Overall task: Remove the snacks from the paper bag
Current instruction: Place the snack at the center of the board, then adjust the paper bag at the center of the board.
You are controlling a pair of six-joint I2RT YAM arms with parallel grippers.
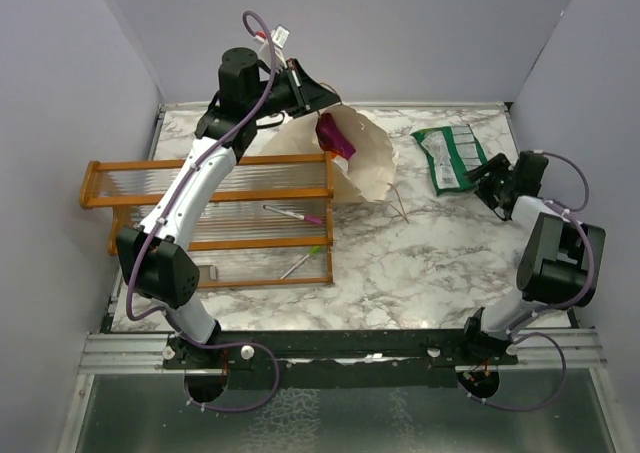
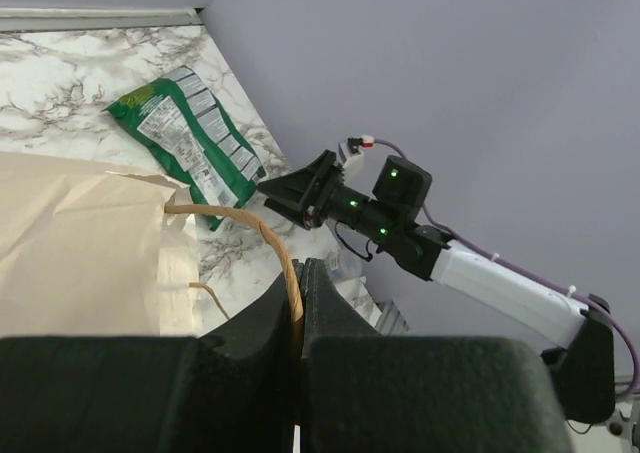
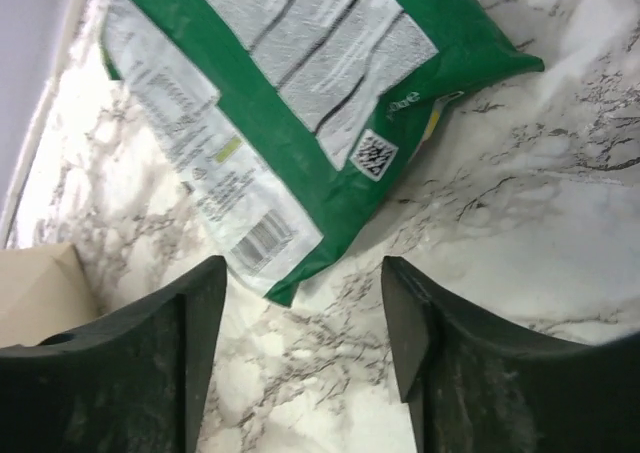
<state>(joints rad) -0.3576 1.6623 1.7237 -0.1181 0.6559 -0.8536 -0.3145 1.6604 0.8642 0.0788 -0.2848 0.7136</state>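
Note:
The cream paper bag (image 1: 365, 158) lies tilted at the back middle with its mouth open, a magenta packet (image 1: 335, 136) showing inside. My left gripper (image 1: 322, 95) is shut on the bag's twine handle (image 2: 275, 248) and holds the bag's rim up; the bag's side shows in the left wrist view (image 2: 70, 243). A green-white snack packet (image 1: 449, 157) lies flat on the marble at the back right, also seen in the left wrist view (image 2: 190, 138) and right wrist view (image 3: 300, 103). My right gripper (image 1: 487, 186) is open and empty just in front of that packet's near corner.
An orange wooden rack (image 1: 215, 218) stands on the left, with thin pens (image 1: 292, 214) lying on its shelves. Purple walls close the back and both sides. The marble table (image 1: 430, 263) runs between the rack and the right arm.

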